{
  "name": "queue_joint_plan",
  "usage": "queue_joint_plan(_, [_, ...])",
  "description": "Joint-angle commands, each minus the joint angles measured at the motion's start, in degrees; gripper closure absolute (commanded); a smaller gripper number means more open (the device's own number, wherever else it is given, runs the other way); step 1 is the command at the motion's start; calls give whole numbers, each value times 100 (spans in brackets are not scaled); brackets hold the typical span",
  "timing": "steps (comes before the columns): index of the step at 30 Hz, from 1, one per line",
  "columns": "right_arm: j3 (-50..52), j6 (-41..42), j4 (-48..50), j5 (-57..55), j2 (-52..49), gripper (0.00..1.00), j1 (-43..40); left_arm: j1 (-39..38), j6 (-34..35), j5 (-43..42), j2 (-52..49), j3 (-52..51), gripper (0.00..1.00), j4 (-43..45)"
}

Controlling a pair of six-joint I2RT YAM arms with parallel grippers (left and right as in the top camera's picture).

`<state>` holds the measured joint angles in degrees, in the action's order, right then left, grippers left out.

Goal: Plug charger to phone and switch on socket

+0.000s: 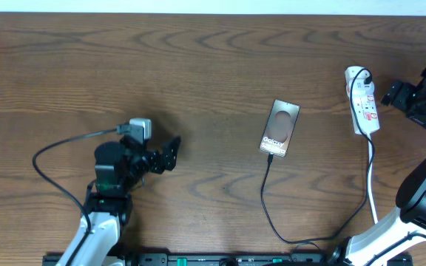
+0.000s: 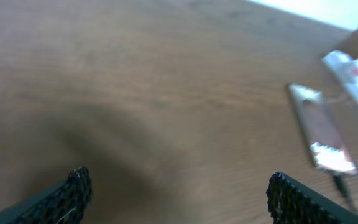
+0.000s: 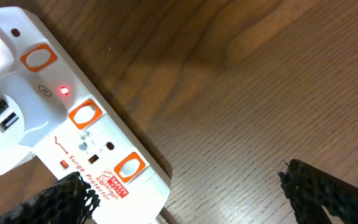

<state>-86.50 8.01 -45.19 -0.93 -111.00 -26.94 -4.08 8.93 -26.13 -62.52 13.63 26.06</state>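
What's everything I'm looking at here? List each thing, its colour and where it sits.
Table: one, brown wood, under everything.
Phone: one, bronze-grey, right of centre.
Charger cable: one, thin black, looping from the phone's near end toward the power strip.
Power strip: one, white with orange-red marks and a small red light lit, far right.
White cord: one, white, running from the strip toward the near edge.
Left claw: one, black, open, over bare wood at the left.
Right claw: one, black, open, beside the strip.
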Motion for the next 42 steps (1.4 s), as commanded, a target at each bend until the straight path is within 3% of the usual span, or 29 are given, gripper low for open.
queue_joint_plan(1, [-2, -81, -2, -44, 7, 1, 2, 15, -146, 782, 295, -455, 9, -7])
queue_joint_plan(13, [-2, -81, -2, -44, 7, 1, 2, 15, -166, 1038, 1591, -1351, 9, 195])
queue_joint_plan(22, [-2, -81, -4, -44, 7, 1, 2, 15, -186, 1408, 2796, -1340, 9, -1296])
queue_joint_plan(28, [-2, -81, -4, -44, 7, 1, 2, 13, -186, 1825, 4463, -1340, 9, -2955])
queue_joint_plan(36, [-2, -81, -2, -44, 7, 1, 2, 15, -859, 2236, 6183, -1340, 9, -2997])
queue_joint_plan(42, [-2, -81, -4, -44, 7, 1, 2, 15, -1145, 2699, 6245, -1340, 9, -3034])
